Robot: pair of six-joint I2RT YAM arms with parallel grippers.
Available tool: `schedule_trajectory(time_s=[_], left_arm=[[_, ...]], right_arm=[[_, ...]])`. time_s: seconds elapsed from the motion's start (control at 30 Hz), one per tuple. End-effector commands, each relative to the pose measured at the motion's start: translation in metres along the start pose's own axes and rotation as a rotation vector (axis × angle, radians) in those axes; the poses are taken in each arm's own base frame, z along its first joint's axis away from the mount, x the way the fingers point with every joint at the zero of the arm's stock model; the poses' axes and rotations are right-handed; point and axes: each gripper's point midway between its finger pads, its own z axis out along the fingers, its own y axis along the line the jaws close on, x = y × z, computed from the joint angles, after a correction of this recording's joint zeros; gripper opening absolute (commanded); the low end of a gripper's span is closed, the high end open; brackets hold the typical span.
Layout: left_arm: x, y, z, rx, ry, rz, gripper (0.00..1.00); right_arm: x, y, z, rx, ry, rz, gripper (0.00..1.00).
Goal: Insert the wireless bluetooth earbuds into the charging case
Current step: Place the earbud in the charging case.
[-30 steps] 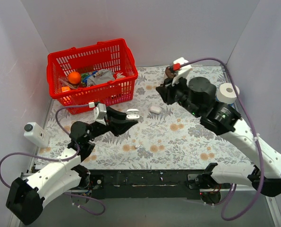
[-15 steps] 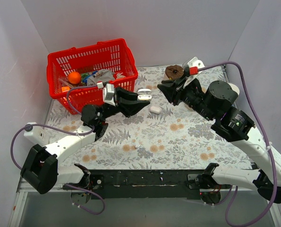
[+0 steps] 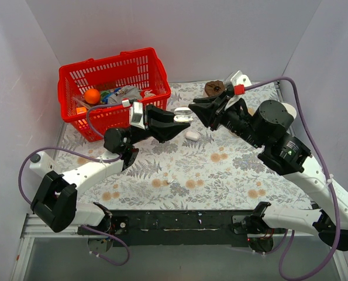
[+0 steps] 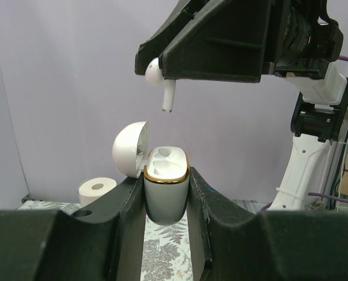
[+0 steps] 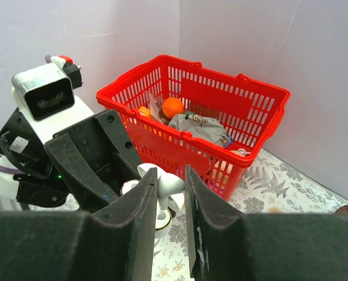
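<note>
My left gripper (image 4: 166,196) is shut on the charging case (image 4: 166,190), a white case with a gold rim held upright off the mat, its lid (image 4: 128,156) swung open to the left. Right above it my right gripper (image 5: 170,188) is shut on one of the wireless bluetooth earbuds (image 5: 175,185). That earbud (image 4: 159,75) hangs stem down a short way over the case's empty sockets, not touching them. From above, the case (image 3: 182,117) and the right gripper (image 3: 192,110) meet over the mat's far middle. A small white oval piece (image 3: 192,135) lies on the mat below them.
A red basket (image 3: 112,93) of mixed items stands at the back left, close behind the left gripper. A brown object (image 3: 215,88) sits at the back, near the right wrist. A toilet paper roll (image 4: 96,190) stands at the back right. Grey walls enclose three sides.
The left arm has lifted the open case up and rightward. The right gripper has risen and turned with the earbud, ending just above the case.
</note>
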Motion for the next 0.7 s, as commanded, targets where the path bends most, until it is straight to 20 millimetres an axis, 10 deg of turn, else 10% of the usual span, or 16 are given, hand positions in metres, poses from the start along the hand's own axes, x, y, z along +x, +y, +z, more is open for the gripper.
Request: schedule_trajectory(time_s=[0.0, 0.67], left_arm=[[-0.022, -0.008, 0.008, 0.032, -0.068, 0.031, 0.00], [-0.021, -0.002, 0.012, 0.003, -0.080, 0.011, 0.00]], right_arm=[[-0.013, 0.007, -0.002, -0.033, -0.067, -0.017, 0.01], [0.005, 0.002, 0.001, -0.006, -0.041, -0.045, 0.01]])
